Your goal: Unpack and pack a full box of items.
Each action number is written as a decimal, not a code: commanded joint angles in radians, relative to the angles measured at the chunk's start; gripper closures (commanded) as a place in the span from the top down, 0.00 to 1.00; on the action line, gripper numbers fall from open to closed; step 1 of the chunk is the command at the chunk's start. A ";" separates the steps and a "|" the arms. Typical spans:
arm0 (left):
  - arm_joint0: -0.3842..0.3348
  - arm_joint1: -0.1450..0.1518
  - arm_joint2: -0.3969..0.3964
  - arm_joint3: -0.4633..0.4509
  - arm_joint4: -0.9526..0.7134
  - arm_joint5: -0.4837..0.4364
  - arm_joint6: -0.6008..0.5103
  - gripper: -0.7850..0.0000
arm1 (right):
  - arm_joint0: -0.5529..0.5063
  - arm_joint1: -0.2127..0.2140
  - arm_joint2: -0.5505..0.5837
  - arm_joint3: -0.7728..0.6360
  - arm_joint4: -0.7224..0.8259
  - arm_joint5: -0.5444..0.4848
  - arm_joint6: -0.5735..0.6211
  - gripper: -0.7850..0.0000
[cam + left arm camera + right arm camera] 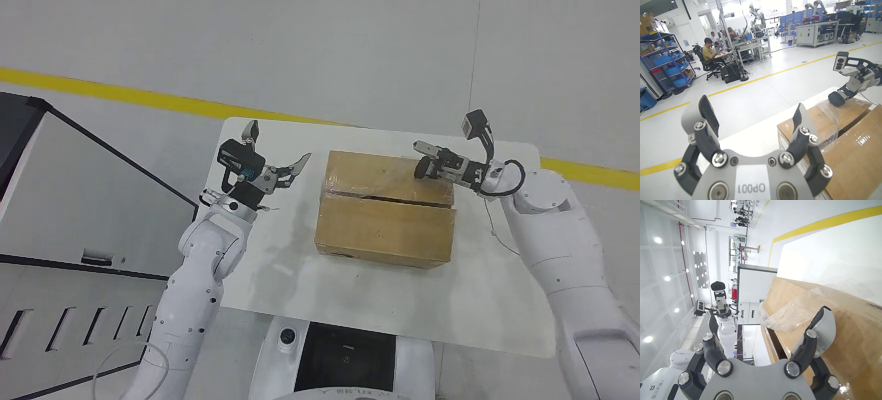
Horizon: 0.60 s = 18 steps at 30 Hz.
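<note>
"Top view: where is the cardboard box (385,205)?"
"In the middle of the white table (270,270), flaps down, with a gap along the seam. The left gripper (278,142) hangs spread wide just beside one far corner. The right gripper (420,160) sits over the opposite far corner."
"Left wrist view?"
"The left gripper's jaws gape with nothing between them. Across the box, one right pad (836,99) rests on the lid by loose clear tape (829,113)."
"Right wrist view?"
"Its fingers (821,321) are apart, one lying on the flap beside that crumpled tape, gripping nothing."
"How far along?"
"Barely started, I judge. The tape looks peeled, but the flaps are unopened, nothing is unpacked, and repacking is all ahead."
</note>
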 commanded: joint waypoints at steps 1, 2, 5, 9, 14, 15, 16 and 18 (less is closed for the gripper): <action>0.000 0.000 0.000 0.000 0.000 0.000 0.000 1.00 | 0.006 -0.005 -0.012 0.012 0.005 -0.007 -0.009 0.98; 0.000 0.000 0.000 0.000 0.000 0.000 0.000 1.00 | 0.009 -0.008 -0.018 0.018 0.005 -0.011 -0.014 0.88; 0.000 0.000 0.000 0.000 0.000 0.000 0.000 1.00 | 0.018 -0.015 -0.033 0.033 0.008 -0.018 -0.028 0.65; 0.000 0.000 0.000 0.000 0.000 0.000 0.000 1.00 | 0.020 -0.018 -0.040 0.037 0.008 -0.020 -0.036 0.52; 0.000 0.000 0.000 0.000 0.000 0.000 0.000 1.00 | 0.024 -0.019 -0.036 0.043 0.028 -0.026 -0.029 0.49; 0.000 0.000 0.000 0.000 0.000 0.000 0.000 1.00 | 0.026 -0.019 -0.033 0.040 0.027 -0.028 -0.027 0.50; 0.000 0.000 0.000 0.000 0.000 0.000 0.000 1.00 | 0.030 -0.017 -0.028 0.036 0.024 -0.031 -0.025 0.55; 0.000 0.000 0.000 0.000 0.000 0.000 0.000 1.00 | 0.035 -0.012 -0.015 0.015 0.015 -0.028 -0.016 0.63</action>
